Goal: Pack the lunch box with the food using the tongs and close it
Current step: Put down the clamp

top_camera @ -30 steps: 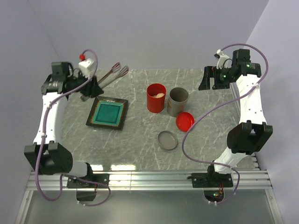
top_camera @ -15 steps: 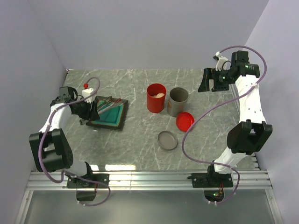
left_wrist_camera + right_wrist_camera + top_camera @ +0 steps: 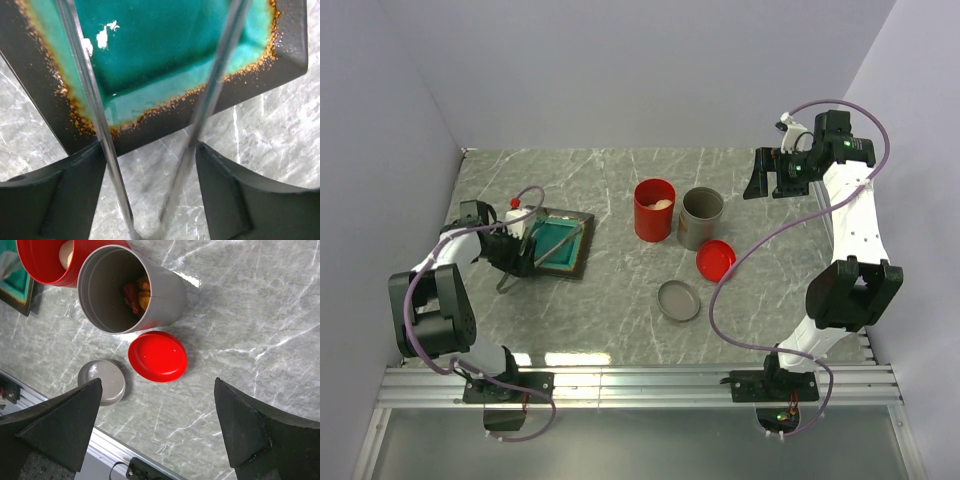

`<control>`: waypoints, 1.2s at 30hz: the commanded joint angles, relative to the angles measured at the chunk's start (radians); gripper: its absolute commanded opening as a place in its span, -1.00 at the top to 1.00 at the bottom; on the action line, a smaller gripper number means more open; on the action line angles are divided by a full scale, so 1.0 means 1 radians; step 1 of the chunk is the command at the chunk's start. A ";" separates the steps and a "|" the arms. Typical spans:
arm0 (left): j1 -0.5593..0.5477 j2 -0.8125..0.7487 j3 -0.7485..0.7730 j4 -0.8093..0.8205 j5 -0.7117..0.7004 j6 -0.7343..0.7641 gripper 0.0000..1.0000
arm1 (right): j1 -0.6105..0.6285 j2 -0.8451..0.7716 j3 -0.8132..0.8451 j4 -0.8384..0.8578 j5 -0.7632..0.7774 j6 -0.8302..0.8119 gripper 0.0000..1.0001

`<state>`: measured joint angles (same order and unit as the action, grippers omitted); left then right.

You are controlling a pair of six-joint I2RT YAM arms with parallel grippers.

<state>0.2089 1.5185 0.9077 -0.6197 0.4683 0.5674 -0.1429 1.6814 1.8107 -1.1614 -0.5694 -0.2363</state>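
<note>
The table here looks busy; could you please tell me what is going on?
The red lunch box stands open with a pale food piece inside. The left gripper sits low at the edge of the teal tray, the tongs between its spread fingers and lying across it; whether it grips them is unclear. The right gripper hangs open and empty at the far right. The red lid lies on the table by a grey tin holding orange and red bits.
</note>
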 commanded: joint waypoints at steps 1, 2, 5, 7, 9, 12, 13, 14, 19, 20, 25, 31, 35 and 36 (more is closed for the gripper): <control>-0.012 -0.017 -0.009 0.006 -0.034 0.032 -0.54 | -0.006 -0.055 -0.007 0.029 -0.021 -0.005 -0.99; -0.017 -0.024 -0.010 0.005 -0.036 0.034 -0.56 | -0.006 -0.057 -0.008 0.032 -0.021 -0.005 -1.00; -0.031 -0.035 -0.012 0.000 -0.045 0.031 -0.75 | -0.006 -0.061 -0.011 0.032 -0.020 -0.009 -0.99; -0.034 -0.038 -0.006 -0.008 -0.042 0.029 -0.78 | -0.006 -0.065 -0.013 0.031 -0.020 -0.012 -0.99; -0.039 -0.050 0.006 -0.029 -0.037 0.022 -0.80 | -0.006 -0.069 -0.017 0.028 -0.017 -0.017 -0.99; -0.037 -0.090 0.080 -0.112 0.007 0.009 -0.99 | -0.007 -0.080 -0.022 0.032 -0.015 -0.020 -0.99; -0.039 -0.104 0.130 -0.138 0.022 0.008 -0.99 | -0.006 -0.081 -0.021 0.031 -0.017 -0.021 -0.99; -0.039 -0.131 0.155 -0.152 0.038 0.003 -0.99 | -0.006 -0.081 -0.021 0.029 -0.021 -0.021 -0.99; -0.039 -0.165 0.313 -0.216 0.059 -0.057 -0.99 | -0.006 -0.078 -0.014 0.032 -0.047 -0.020 -0.99; -0.039 -0.164 0.374 -0.219 0.067 -0.072 -0.99 | -0.006 -0.080 -0.017 0.034 -0.053 -0.020 -0.99; -0.048 -0.143 0.575 -0.146 0.056 -0.337 -0.99 | -0.006 -0.118 -0.060 0.084 -0.089 -0.011 -0.99; -0.153 -0.083 0.665 -0.055 -0.023 -0.532 -0.99 | -0.006 -0.202 -0.206 0.193 -0.150 0.020 -0.99; -0.251 -0.067 0.642 0.006 -0.128 -0.601 -0.99 | -0.006 -0.241 -0.292 0.227 -0.161 0.022 -1.00; -0.264 -0.064 0.626 0.026 -0.138 -0.607 -1.00 | -0.006 -0.246 -0.306 0.236 -0.161 0.020 -0.99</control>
<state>-0.0032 1.4410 1.5455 -0.6697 0.4133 0.0669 -0.1429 1.4731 1.5414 -1.0008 -0.7017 -0.2245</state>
